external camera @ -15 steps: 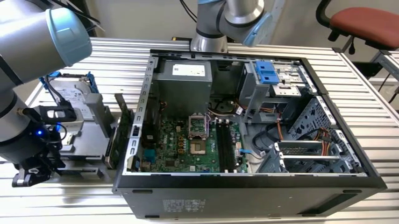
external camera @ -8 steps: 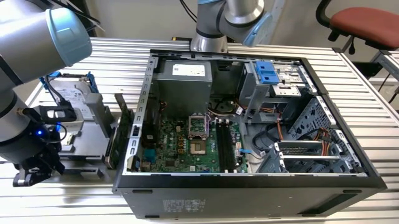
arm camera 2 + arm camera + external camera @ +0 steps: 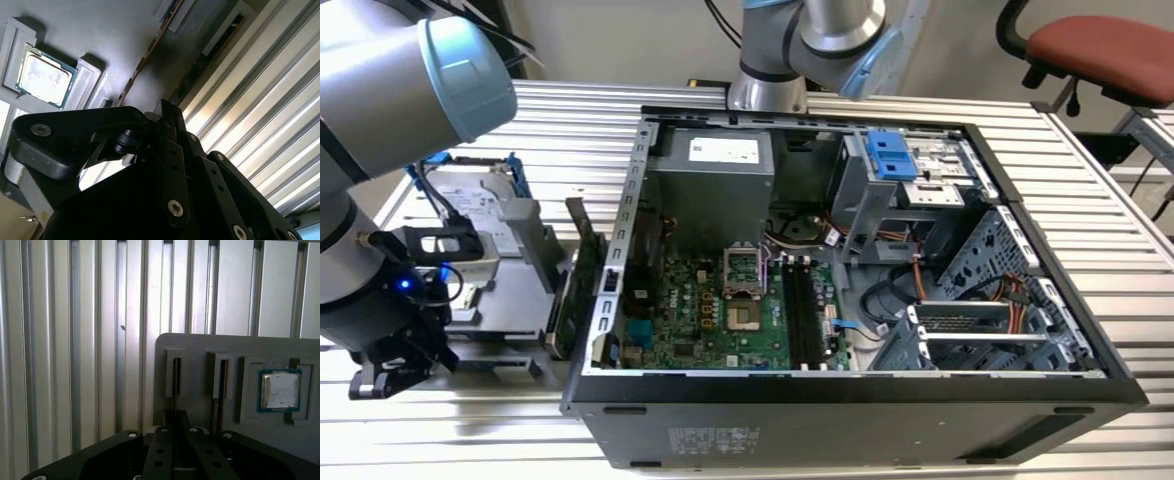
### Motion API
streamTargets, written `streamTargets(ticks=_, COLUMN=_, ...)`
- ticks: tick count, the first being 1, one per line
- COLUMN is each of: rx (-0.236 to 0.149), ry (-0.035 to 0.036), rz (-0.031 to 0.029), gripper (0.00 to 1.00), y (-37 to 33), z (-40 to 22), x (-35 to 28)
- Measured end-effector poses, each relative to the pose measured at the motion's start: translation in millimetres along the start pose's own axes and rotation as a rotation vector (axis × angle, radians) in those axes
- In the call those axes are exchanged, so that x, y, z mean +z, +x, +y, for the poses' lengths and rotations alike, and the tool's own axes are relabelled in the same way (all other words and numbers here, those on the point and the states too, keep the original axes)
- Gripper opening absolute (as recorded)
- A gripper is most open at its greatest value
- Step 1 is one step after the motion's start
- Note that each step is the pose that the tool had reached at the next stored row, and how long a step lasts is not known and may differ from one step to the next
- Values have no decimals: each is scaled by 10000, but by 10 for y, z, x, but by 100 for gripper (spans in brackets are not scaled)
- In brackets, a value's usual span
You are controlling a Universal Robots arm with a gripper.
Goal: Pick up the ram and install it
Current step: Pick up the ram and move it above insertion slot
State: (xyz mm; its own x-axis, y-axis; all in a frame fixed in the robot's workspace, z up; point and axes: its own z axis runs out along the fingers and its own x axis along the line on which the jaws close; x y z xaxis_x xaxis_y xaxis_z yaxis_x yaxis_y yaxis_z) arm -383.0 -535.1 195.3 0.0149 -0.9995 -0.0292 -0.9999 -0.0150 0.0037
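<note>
- In the exterior view, a grey robot arm (image 3: 387, 90) stands at the exterior view's left. Its black gripper (image 3: 387, 375) hangs low, close to a grey tray (image 3: 507, 320) on a ribbed metal tabletop (image 3: 1081, 170).
- An open computer case (image 3: 854, 400) lies on the tabletop to the exterior view's right of the tray, with its green circuit board (image 3: 720, 310) exposed.
- In the first wrist view, the ram (image 3: 176, 382) stands on edge in a slot of the tray. It is in the slot farther from a square processor chip (image 3: 279, 390).
- A second stick (image 3: 220, 390) stands in the neighbouring slot, between the ram and the chip.
- The fingers (image 3: 169, 424) are drawn close together. They appear pinched onto the end of the ram nearest them, and the ram sits in its slot.
- The second wrist view shows the same line-up: the fingers meet the ram's dark edge.
</note>
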Motion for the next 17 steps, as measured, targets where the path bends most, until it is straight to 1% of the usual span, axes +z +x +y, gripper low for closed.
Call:
streamTargets(ticks=5, rx=-4, ry=0, rz=0, gripper=0, y=0, z=0, x=0)
streamTargets(ticks=7, rx=-4, ry=-1, rz=1, gripper=0, y=0, z=0, x=-16)
streamTargets(ticks=17, rx=-5, ry=4, rz=0, gripper=0, y=-6, z=1, x=-204)
